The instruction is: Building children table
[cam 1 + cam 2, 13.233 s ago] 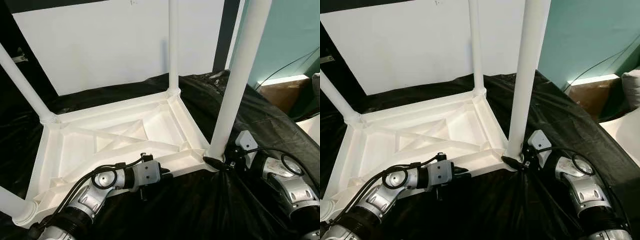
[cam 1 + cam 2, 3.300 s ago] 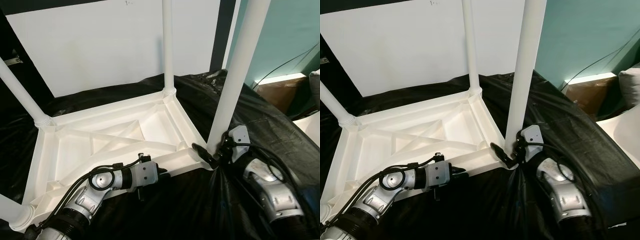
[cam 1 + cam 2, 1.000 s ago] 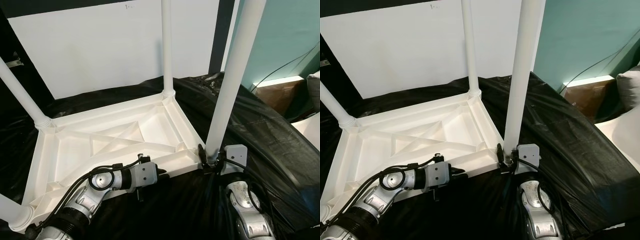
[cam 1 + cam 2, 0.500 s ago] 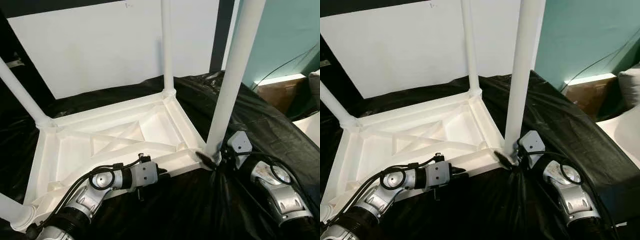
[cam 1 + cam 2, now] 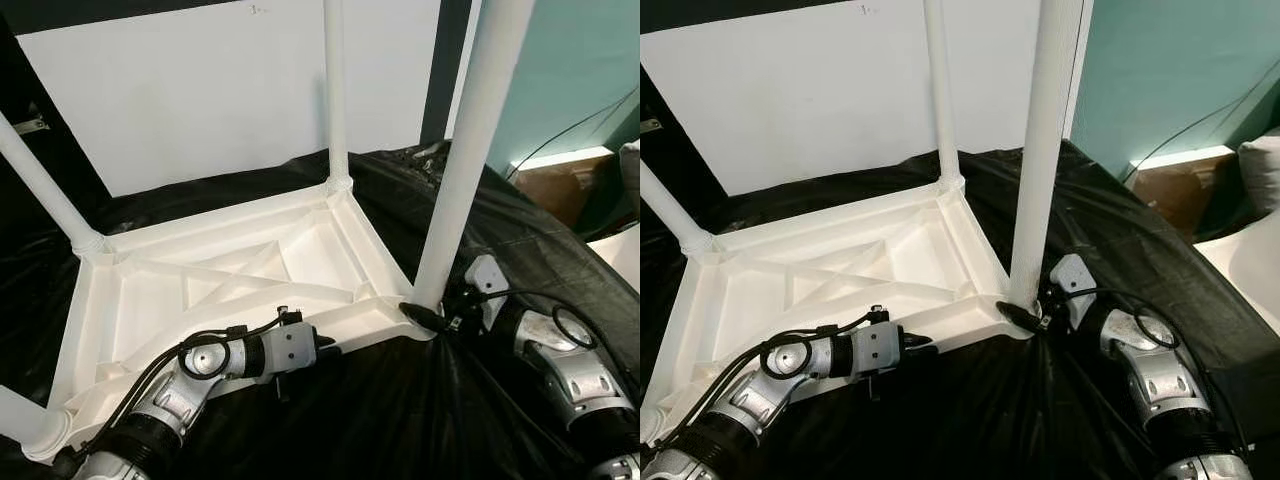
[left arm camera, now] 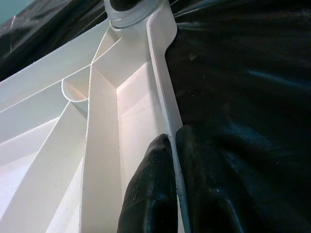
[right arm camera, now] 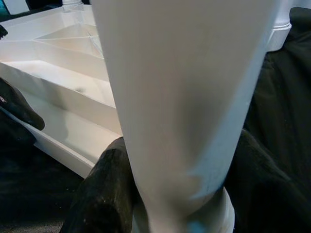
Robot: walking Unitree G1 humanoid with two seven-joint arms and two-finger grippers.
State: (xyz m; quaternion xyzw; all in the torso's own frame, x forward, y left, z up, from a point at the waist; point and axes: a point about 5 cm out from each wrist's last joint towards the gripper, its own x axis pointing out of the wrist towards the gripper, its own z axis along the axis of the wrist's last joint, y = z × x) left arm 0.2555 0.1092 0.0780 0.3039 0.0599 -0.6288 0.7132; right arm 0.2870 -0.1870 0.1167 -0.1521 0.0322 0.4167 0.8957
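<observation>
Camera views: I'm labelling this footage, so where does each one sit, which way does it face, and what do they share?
Left eye view: on the head, looking forward and down at the upturned white table top; shows both silver arms, left gripper.
Right eye view: same head, same scene; right gripper at the near leg.
Left wrist view: along its fingers, which pinch the table's rim.
Right wrist view: along its fingers, around that leg's base.
Shared: both wrist views show the same white table; both eye views match.
</observation>
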